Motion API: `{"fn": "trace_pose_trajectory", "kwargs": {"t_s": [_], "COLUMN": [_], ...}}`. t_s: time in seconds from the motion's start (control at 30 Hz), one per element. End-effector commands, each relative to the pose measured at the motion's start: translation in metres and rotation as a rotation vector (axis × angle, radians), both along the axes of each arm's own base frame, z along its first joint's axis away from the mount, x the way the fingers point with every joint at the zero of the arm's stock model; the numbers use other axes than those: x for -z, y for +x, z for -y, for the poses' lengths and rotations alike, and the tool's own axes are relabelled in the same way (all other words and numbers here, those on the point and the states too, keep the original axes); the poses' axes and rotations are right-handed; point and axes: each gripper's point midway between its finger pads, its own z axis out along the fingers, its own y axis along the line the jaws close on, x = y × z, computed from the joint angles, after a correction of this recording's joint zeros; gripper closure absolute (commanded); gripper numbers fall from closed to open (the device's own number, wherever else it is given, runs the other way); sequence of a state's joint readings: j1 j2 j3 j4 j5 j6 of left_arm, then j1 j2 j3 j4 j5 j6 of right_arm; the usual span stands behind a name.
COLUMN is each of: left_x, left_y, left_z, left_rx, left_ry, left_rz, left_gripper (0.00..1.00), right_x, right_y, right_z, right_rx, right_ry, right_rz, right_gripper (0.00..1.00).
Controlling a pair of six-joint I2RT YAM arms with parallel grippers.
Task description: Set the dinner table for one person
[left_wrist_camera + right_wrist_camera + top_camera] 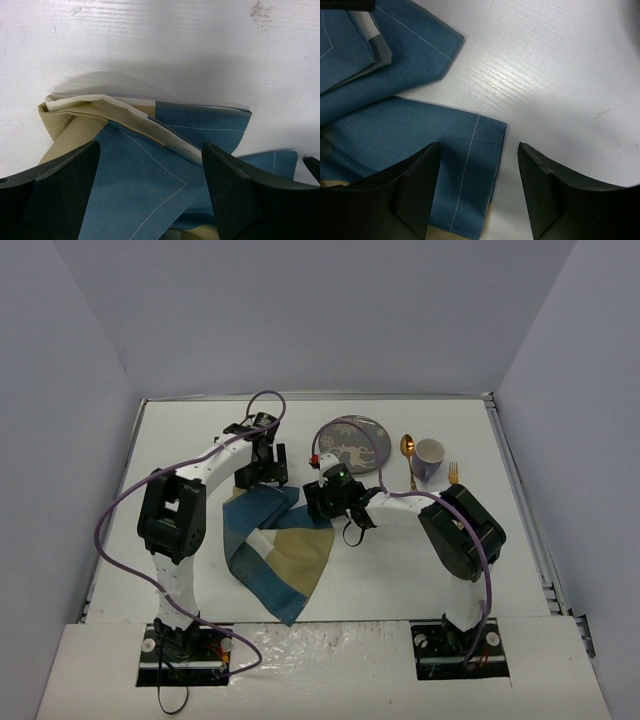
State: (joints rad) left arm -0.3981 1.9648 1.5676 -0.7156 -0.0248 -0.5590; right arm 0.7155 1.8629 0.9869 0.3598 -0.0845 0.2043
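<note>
The dinner table point(190, 430) is the white top under everything. A blue-and-tan checked placemat point(272, 540) lies crumpled and folded on it, left of centre. My left gripper point(262, 468) is open over the mat's far bunched end; in the left wrist view its jaws point(151, 146) straddle folded blue and tan layers point(140, 170). My right gripper point(330, 498) is open at the mat's right edge; in the right wrist view it point(479, 146) straddles a stitched blue hem point(470, 150). A grey patterned plate point(350, 443), gold spoon point(408, 455), lilac cup point(428, 455) and gold fork point(453, 473) sit at the back right.
White walls close the table in at the back and both sides. Purple cables loop over both arms. Bare white tabletop shows beyond the cloth in the left wrist view point(150, 40) and to the right of the hem in the right wrist view point(560, 75).
</note>
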Motion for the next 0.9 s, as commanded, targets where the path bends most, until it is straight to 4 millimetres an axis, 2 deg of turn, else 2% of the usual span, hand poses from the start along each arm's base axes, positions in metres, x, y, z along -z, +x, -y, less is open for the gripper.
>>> {"fn": "trace_pose_trajectory", "kwargs": {"t_s": [0.0, 0.2, 0.27, 0.3, 0.4, 0.5, 0.6, 0.77, 0.8, 0.87], "left_x": [-0.018, -0.004, -0.002, -0.002, -0.006, -0.016, -0.032, -0.059, -0.074, -0.084], "left_y": [0.011, 0.012, 0.012, 0.011, 0.009, 0.007, 0.001, -0.022, -0.033, -0.055], "left_z": [0.0, -0.001, -0.002, -0.002, -0.005, -0.009, -0.017, -0.042, -0.053, -0.077], "left_rx": [-0.03, -0.045, -0.048, -0.049, -0.052, -0.054, -0.048, -0.061, -0.073, -0.117], "left_ry": [-0.001, 0.016, 0.017, 0.019, 0.024, 0.03, 0.045, 0.08, 0.079, 0.095], "left_rz": [0.046, 0.024, 0.022, 0.02, 0.029, 0.057, 0.089, 0.135, 0.164, 0.183], "left_gripper": [0.25, 0.35, 0.43, 0.49, 0.77, 0.98, 1.0, 1.0, 1.0, 1.0], "right_x": [-0.002, 0.0, 0.0, 0.0, -0.001, -0.001, -0.004, -0.011, -0.014, -0.016], "right_y": [0.005, 0.004, 0.003, 0.003, 0.004, 0.004, 0.007, 0.016, 0.018, 0.02], "right_z": [-0.003, -0.003, -0.003, -0.003, 0.0, 0.0, 0.004, 0.023, 0.029, 0.042], "right_rx": [0.018, 0.019, 0.019, 0.02, 0.028, 0.032, 0.048, 0.125, 0.153, 0.212], "right_ry": [0.019, 0.023, 0.023, 0.023, 0.017, 0.015, 0.006, -0.032, -0.045, -0.076], "right_rz": [0.035, 0.033, 0.032, 0.034, 0.038, 0.039, 0.051, 0.075, 0.078, 0.079], "right_gripper": [0.43, 0.51, 0.54, 0.57, 0.7, 0.84, 1.0, 1.0, 1.0, 1.0]}}
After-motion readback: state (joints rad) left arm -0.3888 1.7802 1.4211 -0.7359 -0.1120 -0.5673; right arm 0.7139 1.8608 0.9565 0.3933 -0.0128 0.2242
